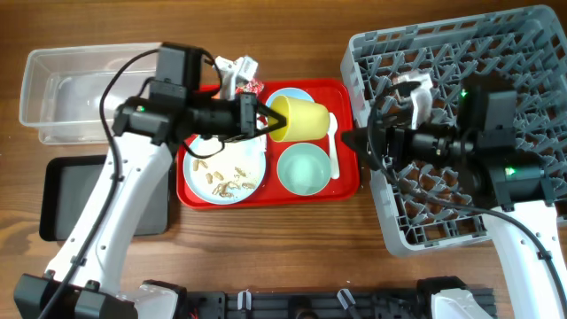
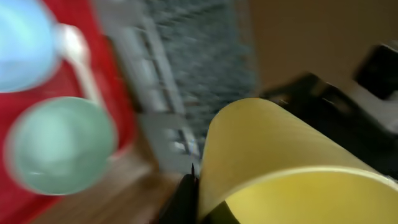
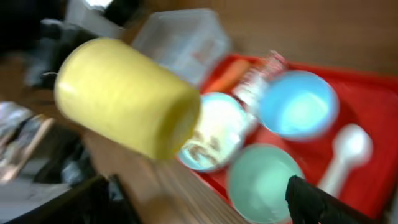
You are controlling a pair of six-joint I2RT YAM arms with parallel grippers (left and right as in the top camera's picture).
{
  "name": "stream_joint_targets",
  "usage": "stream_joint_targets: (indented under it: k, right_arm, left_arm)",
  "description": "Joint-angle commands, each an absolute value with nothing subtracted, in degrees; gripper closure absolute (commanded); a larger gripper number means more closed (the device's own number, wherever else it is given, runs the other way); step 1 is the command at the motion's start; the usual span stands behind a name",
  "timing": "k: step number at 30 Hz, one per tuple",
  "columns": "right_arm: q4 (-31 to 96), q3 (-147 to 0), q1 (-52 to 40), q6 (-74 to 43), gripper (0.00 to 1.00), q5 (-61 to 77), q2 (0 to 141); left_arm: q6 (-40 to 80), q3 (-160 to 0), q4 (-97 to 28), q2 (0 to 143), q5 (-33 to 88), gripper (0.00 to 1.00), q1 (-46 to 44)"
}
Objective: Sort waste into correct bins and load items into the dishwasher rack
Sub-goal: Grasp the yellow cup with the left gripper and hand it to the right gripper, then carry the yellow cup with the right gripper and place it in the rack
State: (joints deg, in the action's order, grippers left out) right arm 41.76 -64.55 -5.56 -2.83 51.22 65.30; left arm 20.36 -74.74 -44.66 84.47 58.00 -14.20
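both blue bowl [image 1: 289, 93], green bowl [image 1: 304, 168] empty; plate [image 1: 253, 156] holds scraps [image 1: 230, 187]; left claw [image 1: 267, 120] grips yellow cup [image 1: 303, 120]; right claw [image 1: 354, 140] spread, empty.

motion blur across both wrist views; cup [image 2: 280, 162] partly off-frame

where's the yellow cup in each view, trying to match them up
Overhead: the cup is at centre, on its side over the red tray.
Left wrist: it fills the lower right, very close.
Right wrist: it is at upper left, on its side.
Shared landmark: the green bowl, just below the cup overhead, lower left in left wrist, bottom centre in right wrist.
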Motion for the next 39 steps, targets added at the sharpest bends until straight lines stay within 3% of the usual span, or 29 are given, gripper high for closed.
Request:
stream_joint_targets:
  k: [1, 6, 13, 17, 18, 19, 20, 21, 22, 23, 34, 39]
  right_arm:
    - [36.49, -65.73, -6.09, 0.56, 0.08, 69.97, 65.06]
    - [32.51, -65.73, -8.97, -0.43, 0.07, 70.72, 65.06]
    - [27.11, -65.73, -14.11, -5.10, 0.12, 64.01, 66.48]
    - [22.50, -65.73, -15.29, -6.17, 0.29, 69.14, 67.18]
    - [21.98, -65.73, -15.42, -6.20, 0.39, 69.47, 67.13]
    - [21.89, -65.73, -15.40, -6.15, 0.41, 69.36, 66.98]
    - [22.02, -65.73, -15.18, -6.17, 0.43, 68.47, 66.85]
    - [22.35, -65.73, -14.87, -6.17, 0.44, 67.33, 66.54]
    - [23.31, -65.73, -14.24, -6.17, 0.45, 64.88, 66.15]
    - [24.64, -65.73, -13.65, -6.17, 0.46, 62.24, 65.58]
    - [48.40, -65.73, -0.27, -12.23, 0.46, 30.00, 60.84]
    - [55.70, -65.73, 3.81, -15.99, 0.46, 10.90, 62.17]
  left_arm:
    - [18.17, -75.22, -44.53, 84.47, 76.34, 0.96, -13.76]
    - [18.20, -75.22, -44.56, 84.47, 79.92, 0.96, -13.78]
    - [18.20, -75.22, -44.53, 84.47, 81.60, 0.96, -14.15]
    - [18.20, -75.22, -44.38, 84.47, 81.56, 0.96, -14.13]
    - [18.20, -75.22, -44.10, 84.47, 81.54, 0.94, -14.13]
    - [18.20, -75.22, -43.86, 84.47, 81.49, 0.84, -14.13]
    - [18.20, -75.22, -43.62, 84.47, 81.30, 0.63, -14.13]
    - [18.22, -75.22, -43.35, 84.47, 80.95, 0.38, -14.09]
    - [18.26, -75.22, -42.96, 84.47, 80.90, 0.07, -13.96]
    - [18.41, -75.22, -42.50, 84.47, 80.90, 0.00, -13.96]
    - [20.14, -75.22, -43.44, 84.47, 58.83, 0.00, -13.98]
    - [20.12, -75.22, -44.88, 84.47, 55.61, 0.00, -13.98]
